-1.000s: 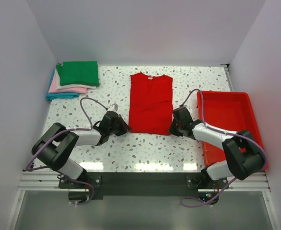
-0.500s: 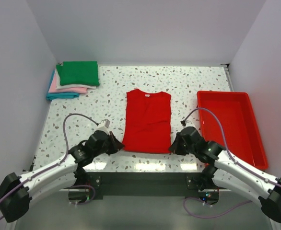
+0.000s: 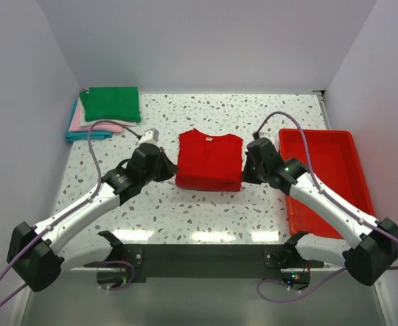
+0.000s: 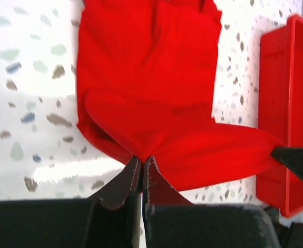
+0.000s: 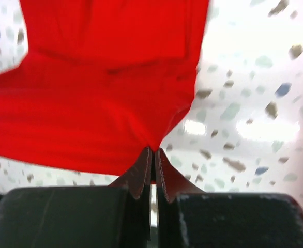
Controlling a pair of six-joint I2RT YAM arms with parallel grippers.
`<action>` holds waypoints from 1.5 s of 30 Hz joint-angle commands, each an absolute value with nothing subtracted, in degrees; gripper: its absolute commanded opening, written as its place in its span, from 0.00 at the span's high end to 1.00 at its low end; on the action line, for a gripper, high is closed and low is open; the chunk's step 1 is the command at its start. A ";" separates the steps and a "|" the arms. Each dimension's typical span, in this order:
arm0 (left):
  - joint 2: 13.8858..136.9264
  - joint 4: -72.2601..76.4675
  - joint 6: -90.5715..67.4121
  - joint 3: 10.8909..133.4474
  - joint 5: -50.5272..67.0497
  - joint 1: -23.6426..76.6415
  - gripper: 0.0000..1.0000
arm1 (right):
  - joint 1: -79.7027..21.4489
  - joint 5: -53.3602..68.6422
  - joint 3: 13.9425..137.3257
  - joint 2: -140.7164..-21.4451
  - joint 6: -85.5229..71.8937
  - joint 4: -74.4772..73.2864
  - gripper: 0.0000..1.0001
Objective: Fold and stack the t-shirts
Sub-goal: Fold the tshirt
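Note:
The red t-shirt (image 3: 210, 160) lies at the table's middle, its lower part lifted and doubled over toward the collar. My left gripper (image 3: 172, 168) is shut on the shirt's bottom left corner (image 4: 141, 157). My right gripper (image 3: 245, 170) is shut on the bottom right corner (image 5: 152, 149). Both hold the hem stretched between them above the shirt's flat upper part (image 4: 146, 57). A stack of folded t-shirts sits at the far left corner, green (image 3: 111, 104) on top, then white, pink (image 3: 94, 126) and blue (image 3: 87, 136) below.
A rigid red plastic tray (image 3: 345, 183) stands at the right edge, close beside my right arm; it also shows in the left wrist view (image 4: 288, 108). White walls enclose the speckled table (image 3: 185, 210) on three sides.
Both grippers pulled the shirt toward the near edge, then rose and carried the hem back over the shirt, folding the lower half toward the collar.

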State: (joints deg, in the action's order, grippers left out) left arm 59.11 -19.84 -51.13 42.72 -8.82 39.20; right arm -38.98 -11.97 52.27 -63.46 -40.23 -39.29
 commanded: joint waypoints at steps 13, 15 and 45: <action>94.81 -5.80 -41.66 71.88 -2.11 23.83 1.00 | -18.20 -0.09 81.01 -96.75 -30.67 -27.26 1.00; 101.93 -2.32 -40.96 76.27 -0.71 22.16 1.00 | -16.27 2.17 84.01 -103.86 -30.76 -26.55 1.00; 106.61 -4.92 -31.12 70.75 10.99 15.56 0.26 | -16.70 -0.52 98.78 -122.85 -29.88 -29.53 0.93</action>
